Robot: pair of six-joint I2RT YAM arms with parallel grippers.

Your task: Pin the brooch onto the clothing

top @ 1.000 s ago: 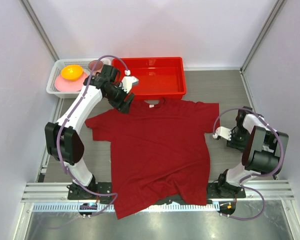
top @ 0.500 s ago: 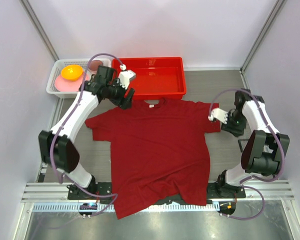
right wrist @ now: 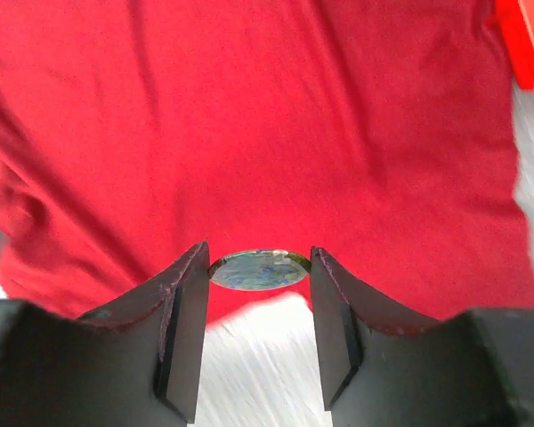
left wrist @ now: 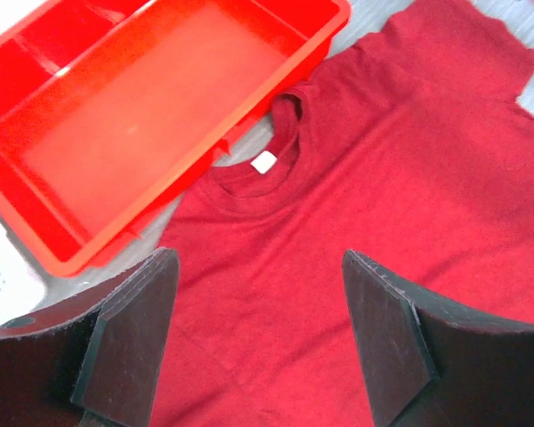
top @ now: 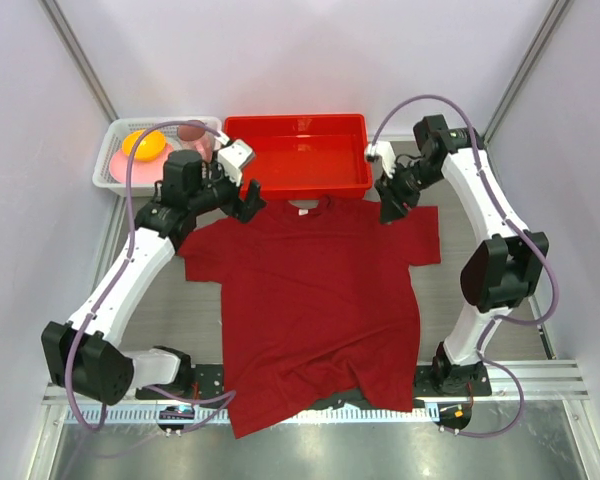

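Right gripper [top: 388,208] pinches the brooch [right wrist: 258,269] by its rim, one finger on either edge, so the small greenish disc sits edge-on between the jaws. It hangs over the far right shoulder of the dark red T-shirt [top: 320,290], close by the sleeve, well above the cloth and not touching it. The shirt lies spread flat on the table [top: 460,290], its collar toward the red tray [top: 295,120]. The left gripper [top: 252,203] is spread wide and holds nothing, hovering over the far left shoulder with the white neck label [left wrist: 264,162] just beyond its fingers, so nothing pins the fabric down. That looks like the main risk. If the brooch is pressed in and dragged, the loose cloth will likely bunch and slide with it rather than take the pin. The grip itself is thin, bearing on a narrow rim, and a sideways push against the shirt could twist the disc or pop it out of the jaws. The clasp side of the brooch is not visible, so it may meet the fabric wrong way round. Coming down too near the sleeve edge could land it on bare table, and pressing hard could catch both layers of the shirt together.
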